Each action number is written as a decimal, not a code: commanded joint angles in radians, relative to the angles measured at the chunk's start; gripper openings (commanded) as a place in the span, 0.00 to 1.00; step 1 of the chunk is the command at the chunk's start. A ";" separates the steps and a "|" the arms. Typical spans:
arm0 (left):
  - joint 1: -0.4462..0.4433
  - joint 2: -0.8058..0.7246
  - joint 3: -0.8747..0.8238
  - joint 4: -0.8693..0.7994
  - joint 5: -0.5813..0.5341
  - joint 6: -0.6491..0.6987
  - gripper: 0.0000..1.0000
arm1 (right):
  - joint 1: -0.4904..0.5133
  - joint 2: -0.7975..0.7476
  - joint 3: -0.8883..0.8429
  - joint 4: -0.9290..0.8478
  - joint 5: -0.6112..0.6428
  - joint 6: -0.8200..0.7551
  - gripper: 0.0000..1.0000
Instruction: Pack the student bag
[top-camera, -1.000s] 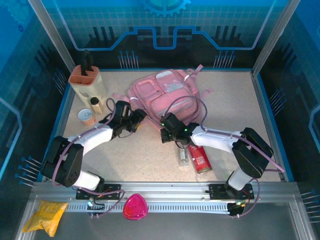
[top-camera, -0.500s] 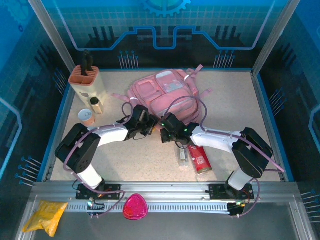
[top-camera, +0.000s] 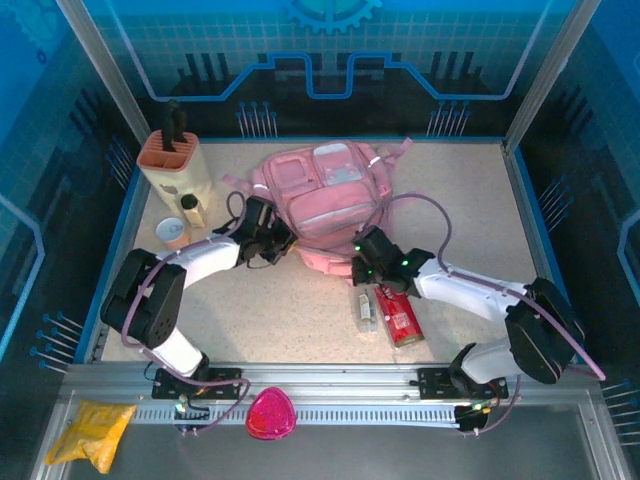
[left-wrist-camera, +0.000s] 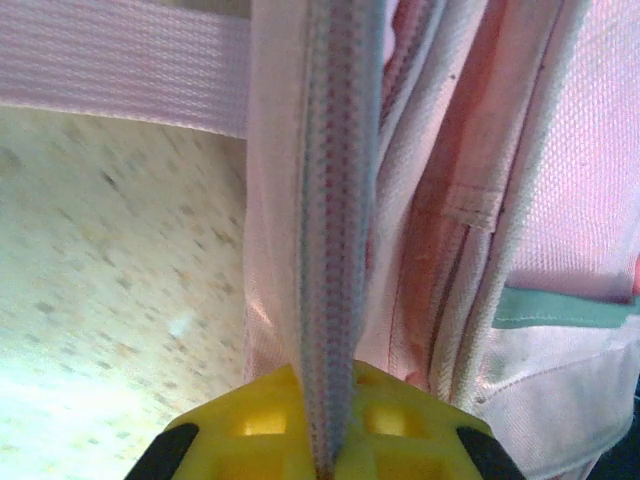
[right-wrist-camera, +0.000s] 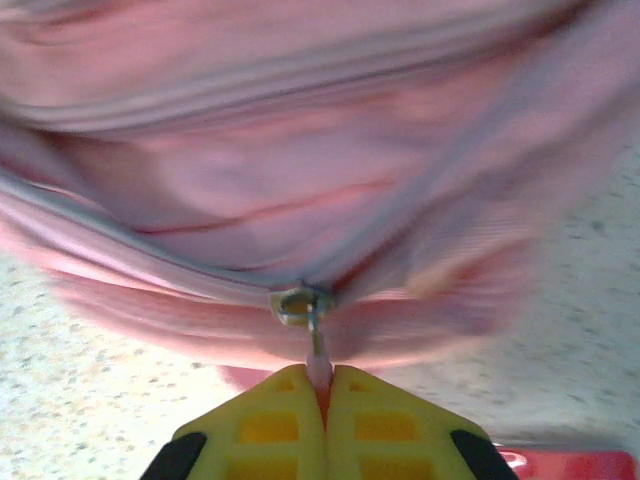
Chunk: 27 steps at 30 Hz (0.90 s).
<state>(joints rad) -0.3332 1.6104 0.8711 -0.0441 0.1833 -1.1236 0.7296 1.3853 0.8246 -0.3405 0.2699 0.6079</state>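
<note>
Closing within the last second, the left gripper (left-wrist-camera: 322, 440) now pinches the zip seam (left-wrist-camera: 335, 200) at the left side of the student bag (top-camera: 325, 185), while the right gripper (right-wrist-camera: 325, 400), clamped on the zip pull (right-wrist-camera: 305, 308), has shifted rightward. Judged so, the fabric is braced for unzipping; the bag lies mid-table, its near edge held in both sets of jaws.

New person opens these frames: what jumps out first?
The pink student bag, lying back of centre, with both hands pinching it. The left hand is shut on a zipper edge at the bag's left side. The right hand is shut on the zipper pull at its near edge.
</note>
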 joint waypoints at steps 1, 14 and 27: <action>0.108 -0.021 0.075 -0.077 -0.086 0.156 0.00 | -0.050 -0.009 0.002 -0.125 0.025 -0.051 0.00; 0.181 -0.102 0.101 -0.174 -0.016 0.184 0.49 | 0.122 0.150 0.191 0.081 -0.238 -0.043 0.00; -0.179 -0.305 -0.149 -0.078 -0.184 -0.344 0.71 | 0.121 0.171 0.132 0.141 -0.229 -0.091 0.00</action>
<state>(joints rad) -0.4915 1.2839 0.7330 -0.1635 0.0753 -1.3293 0.8375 1.5509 0.9749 -0.2409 0.0944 0.5404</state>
